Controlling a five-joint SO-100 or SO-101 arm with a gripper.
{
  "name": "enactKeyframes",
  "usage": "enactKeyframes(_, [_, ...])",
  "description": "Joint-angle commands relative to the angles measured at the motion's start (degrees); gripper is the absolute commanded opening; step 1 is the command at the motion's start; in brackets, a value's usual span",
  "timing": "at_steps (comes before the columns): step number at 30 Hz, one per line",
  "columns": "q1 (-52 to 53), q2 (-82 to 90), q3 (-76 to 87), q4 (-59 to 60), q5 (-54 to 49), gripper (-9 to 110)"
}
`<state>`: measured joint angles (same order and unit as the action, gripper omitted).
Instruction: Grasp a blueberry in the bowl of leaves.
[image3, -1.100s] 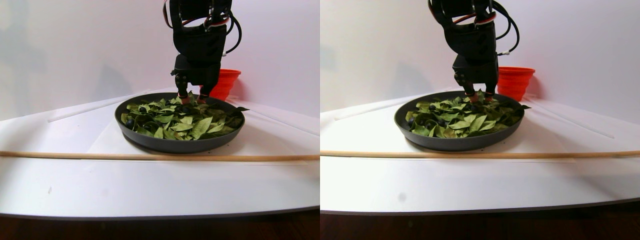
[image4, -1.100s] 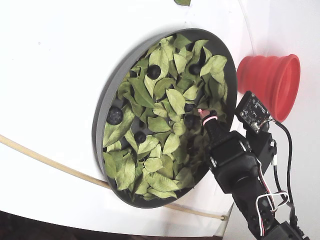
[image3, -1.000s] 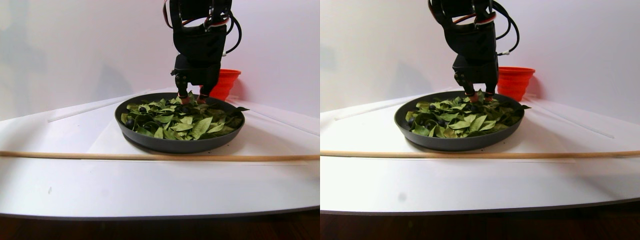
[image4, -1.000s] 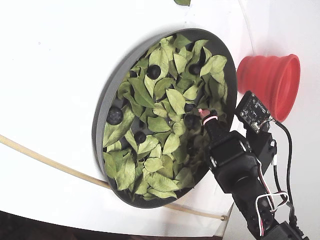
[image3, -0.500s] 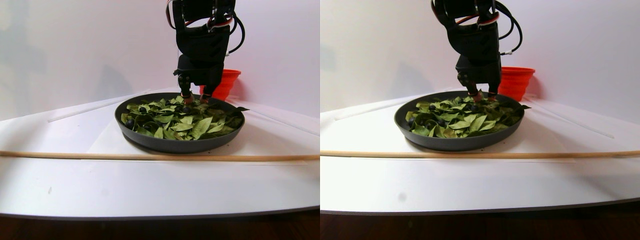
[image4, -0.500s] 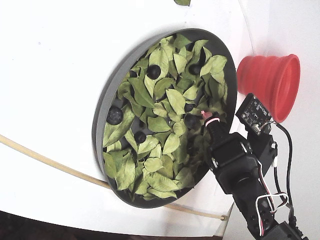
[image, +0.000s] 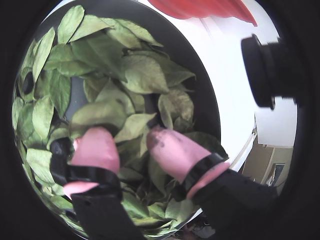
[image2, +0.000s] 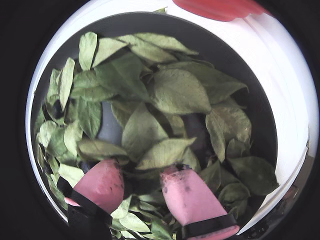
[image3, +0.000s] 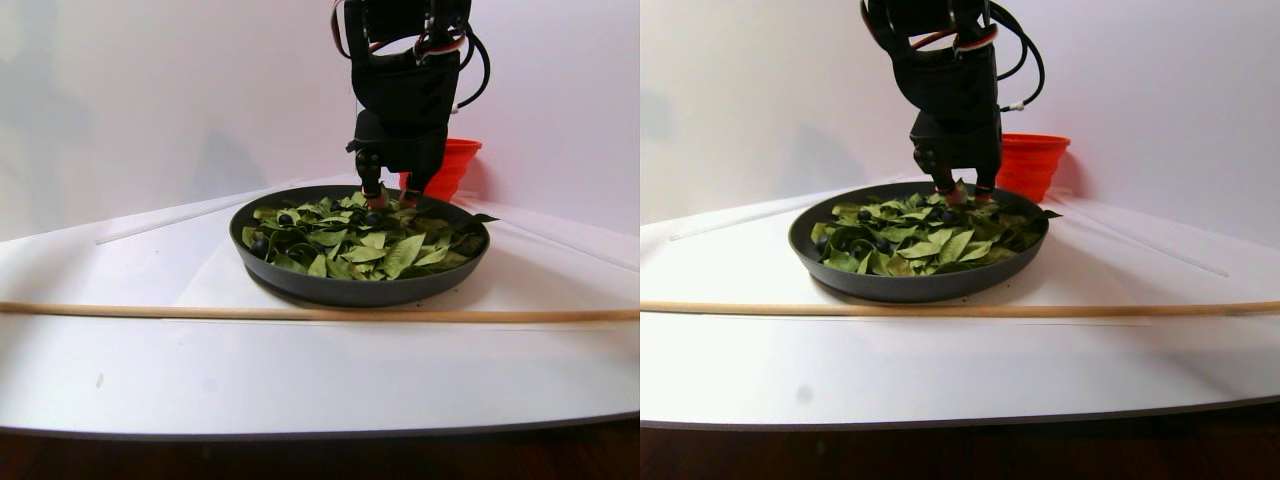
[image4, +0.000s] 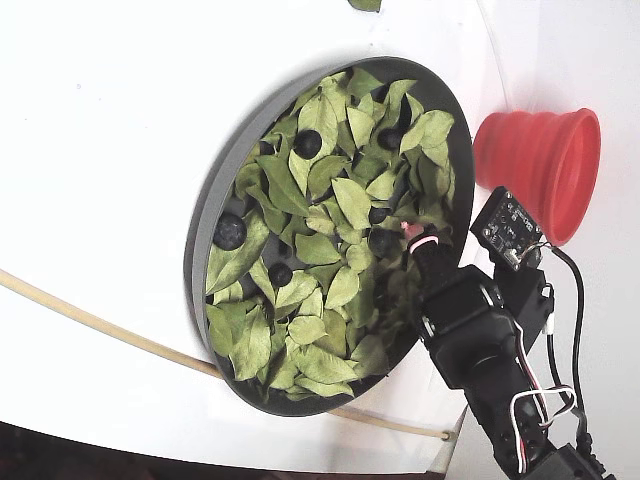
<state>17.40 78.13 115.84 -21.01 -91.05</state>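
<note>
Several dark blueberries sit among the leaves (image4: 352, 200) in the bowl (image4: 200, 250). In the fixed view, one blueberry (image4: 308, 143) lies near the far part of the bowl, one (image4: 229, 231) is at the left by the rim, one small one (image4: 281, 273) is nearer the middle, and one (image4: 384, 241) lies just beside the pink fingertip. In the stereo pair view, a few berries (image3: 285, 219) peek out on the left side of the leaf pile.

Green leaves (image2: 177, 92) fill the wide dark grey bowl (image2: 250, 107) almost to its low rim. Some lie flat and some curl up.

Right over the leaves is the gripper (image: 132, 142). Its two pink fingers (image: 97, 147) are spread apart, with leaves showing in the gap between them. Nothing is held between them. In both wrist views the tips are down at the leaves. In the stereo pair view the gripper (image3: 388, 195) reaches down into the far side of the bowl (image3: 350, 290).

Behind the bowl stands a red cup (image4: 540, 170), close to the rim. The bowl rests on a white table (image3: 300, 380). A thin wooden stick (image3: 300, 314) lies across the table, just in front of the bowl.
</note>
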Motion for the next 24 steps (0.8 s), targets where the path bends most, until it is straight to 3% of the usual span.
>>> enactKeyframes(1, [-0.3, 7.3, 0.7, -1.1, -0.1, 14])
enactKeyframes(24, [-2.5, 10.1, 4.4, 0.4, 0.9, 14])
